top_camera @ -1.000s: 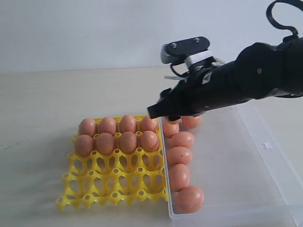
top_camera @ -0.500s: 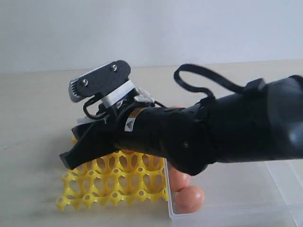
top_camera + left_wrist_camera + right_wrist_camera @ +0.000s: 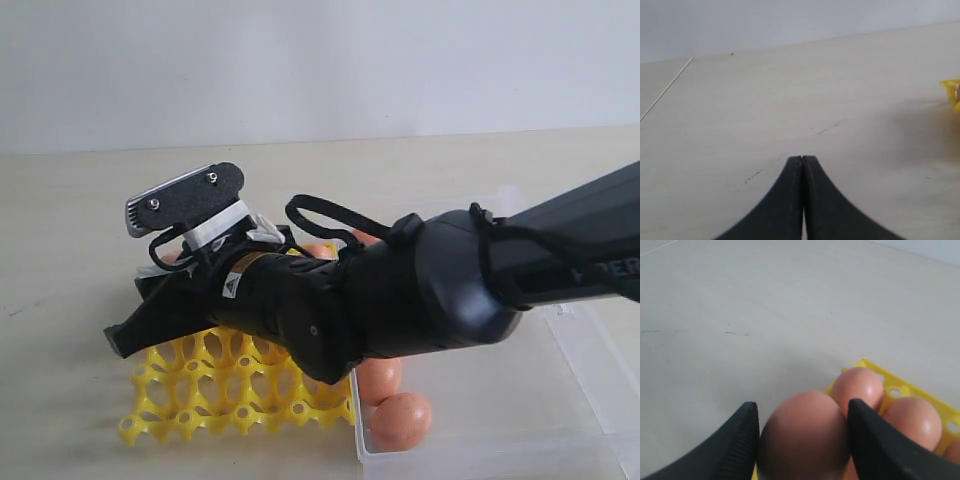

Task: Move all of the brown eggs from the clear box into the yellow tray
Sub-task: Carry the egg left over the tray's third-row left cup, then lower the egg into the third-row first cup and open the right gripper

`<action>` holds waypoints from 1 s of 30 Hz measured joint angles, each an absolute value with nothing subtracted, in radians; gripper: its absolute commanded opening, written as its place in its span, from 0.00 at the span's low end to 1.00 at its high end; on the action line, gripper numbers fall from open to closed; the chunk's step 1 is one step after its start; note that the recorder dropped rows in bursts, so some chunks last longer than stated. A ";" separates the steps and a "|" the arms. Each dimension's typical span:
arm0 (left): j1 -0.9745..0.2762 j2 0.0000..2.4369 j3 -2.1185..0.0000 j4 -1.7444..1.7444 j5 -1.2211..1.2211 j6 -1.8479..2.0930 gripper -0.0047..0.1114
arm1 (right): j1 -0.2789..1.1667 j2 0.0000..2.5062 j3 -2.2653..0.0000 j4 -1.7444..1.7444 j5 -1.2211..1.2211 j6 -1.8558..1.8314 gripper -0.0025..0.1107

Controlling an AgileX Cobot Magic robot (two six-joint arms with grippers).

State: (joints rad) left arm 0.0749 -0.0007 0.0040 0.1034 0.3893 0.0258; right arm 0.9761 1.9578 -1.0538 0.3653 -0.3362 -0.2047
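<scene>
My right gripper point(image 3: 802, 407) is shut on a brown egg point(image 3: 805, 440), one finger against each side of it. It hangs over the left part of the yellow tray point(image 3: 240, 395), and in the exterior view its dark fingers point(image 3: 125, 338) point left past the tray's edge. Two eggs point(image 3: 860, 385) point(image 3: 912, 420) sit in tray cups just beyond the held one. Most of the tray's filled rows are hidden by the arm. Three eggs point(image 3: 400, 420) point(image 3: 380, 378) show in the clear box point(image 3: 590, 380). My left gripper point(image 3: 803, 160) is shut with nothing in it, over bare table.
The right arm's black body point(image 3: 420, 300) lies across the tray and the box's left wall. A corner of the yellow tray point(image 3: 952, 92) shows at the edge of the left wrist view. Pale tabletop point(image 3: 70, 220) surrounds the tray.
The right arm has swung left from above the clear box to over the yellow tray, carrying the egg, and now covers the tray's filled rows. In the last half second it moved further left and lower.
</scene>
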 measured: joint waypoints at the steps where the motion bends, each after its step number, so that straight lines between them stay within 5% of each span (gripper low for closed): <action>1: 0.075 -0.001 0.004 0.103 0.389 0.026 0.04 | 0.976 1.962 -1.062 0.365 -0.331 -0.195 0.02; 30: 0.075 -0.001 0.004 0.103 0.389 0.026 0.04 | 0.992 2.066 -1.161 0.365 -0.224 -0.132 0.02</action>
